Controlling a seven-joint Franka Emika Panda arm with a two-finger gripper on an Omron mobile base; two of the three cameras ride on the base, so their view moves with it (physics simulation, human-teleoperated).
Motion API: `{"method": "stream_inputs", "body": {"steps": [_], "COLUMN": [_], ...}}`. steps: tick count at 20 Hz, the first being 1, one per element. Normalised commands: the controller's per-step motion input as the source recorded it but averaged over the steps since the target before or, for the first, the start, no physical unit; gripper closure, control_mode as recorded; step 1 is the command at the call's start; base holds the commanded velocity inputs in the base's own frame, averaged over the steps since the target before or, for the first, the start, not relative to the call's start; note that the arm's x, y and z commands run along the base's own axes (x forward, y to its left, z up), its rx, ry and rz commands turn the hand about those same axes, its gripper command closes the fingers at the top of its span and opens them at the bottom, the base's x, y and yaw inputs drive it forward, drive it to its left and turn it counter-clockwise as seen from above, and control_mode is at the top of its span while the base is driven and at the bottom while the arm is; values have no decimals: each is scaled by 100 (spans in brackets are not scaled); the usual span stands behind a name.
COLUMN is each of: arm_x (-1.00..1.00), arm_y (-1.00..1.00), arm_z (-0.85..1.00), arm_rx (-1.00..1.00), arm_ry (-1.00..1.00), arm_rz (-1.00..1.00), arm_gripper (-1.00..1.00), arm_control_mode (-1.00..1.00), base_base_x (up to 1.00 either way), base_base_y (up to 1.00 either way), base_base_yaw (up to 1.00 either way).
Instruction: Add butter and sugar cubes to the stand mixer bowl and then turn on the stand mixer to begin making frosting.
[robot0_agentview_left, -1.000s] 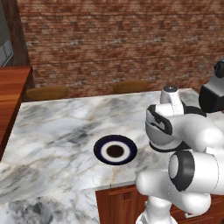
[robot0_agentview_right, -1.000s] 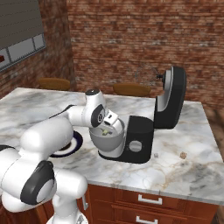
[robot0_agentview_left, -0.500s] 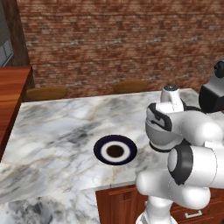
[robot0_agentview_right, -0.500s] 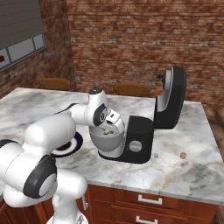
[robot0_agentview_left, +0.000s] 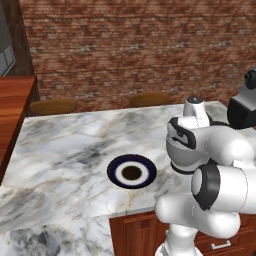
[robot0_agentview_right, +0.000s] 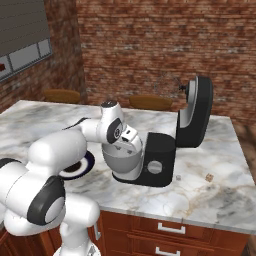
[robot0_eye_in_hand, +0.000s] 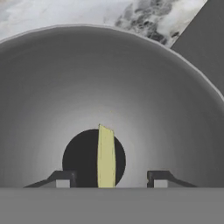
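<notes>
Your gripper (robot0_eye_in_hand: 108, 179) sits spread wide inside the stand mixer bowl (robot0_agentview_right: 122, 159), grasping nothing. The butter (robot0_eye_in_hand: 105, 156) stands on edge at the bowl's bottom, between the fingertips. Lift straight up: closing now would drag the butter back out, and a sideways swing could knock the bowl off the stand mixer (robot0_agentview_right: 170, 137). Sugar cubes (robot0_agentview_right: 210, 177) wait right of the mixer.
</notes>
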Motion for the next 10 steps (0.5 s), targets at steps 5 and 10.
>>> {"method": "stream_inputs", "body": {"steps": [5,10], "arm_x": [-2,-43], "arm_y": [1,6], "arm_z": [-8,50], "arm_rx": [0,0], "arm_ry": [-1,-12], "arm_rz": [0,0], "arm_gripper": [-100,-100], "arm_control_mode": [-100,-100], "base_base_x": [0,0], "base_base_y": [0,0], "base_base_yaw": [0,0]}}
